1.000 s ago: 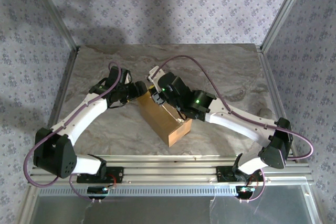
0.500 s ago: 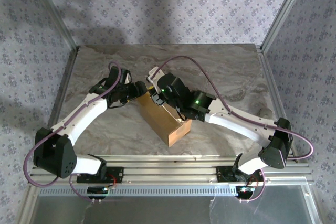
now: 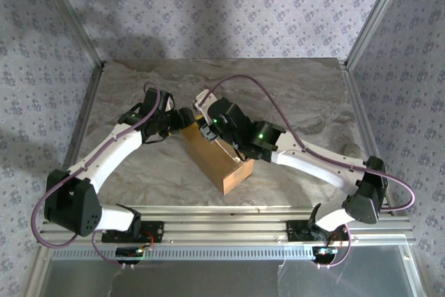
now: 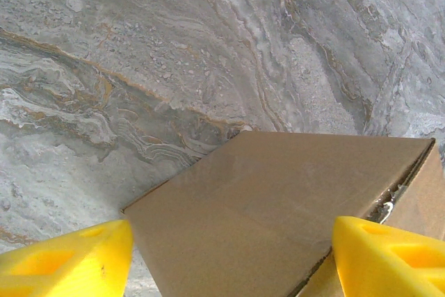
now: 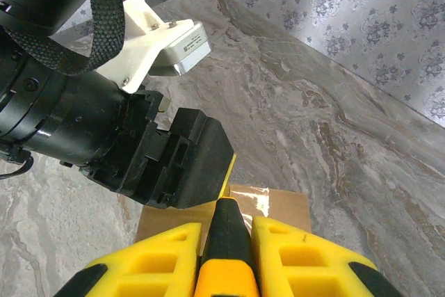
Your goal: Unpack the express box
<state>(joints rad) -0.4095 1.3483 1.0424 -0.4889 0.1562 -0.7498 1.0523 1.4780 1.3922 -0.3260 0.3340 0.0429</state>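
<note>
Right wrist, right claw (image 5: 226, 229) clamped on utility knife (image 5: 222, 276) over taped express box (image 5: 281, 208), left claw (image 4: 231, 223) wide, gripping its end

I look out on a grey marbled table (image 3: 299, 88) veined with brown. Flowered wallpaper (image 3: 229, 5) fills the top of the frame and a metal rail (image 3: 229, 217) crosses the bottom. A black-and-orange knife (image 5: 224, 241) sits bottom centre in my right wrist view. A small pale lump (image 3: 351, 149) lies at the table's right edge.

Left end effector (image 4: 230, 236) clamping express box (image 4: 292, 172); right end effector (image 5: 227, 233) pinching knife (image 5: 222, 269).
</note>
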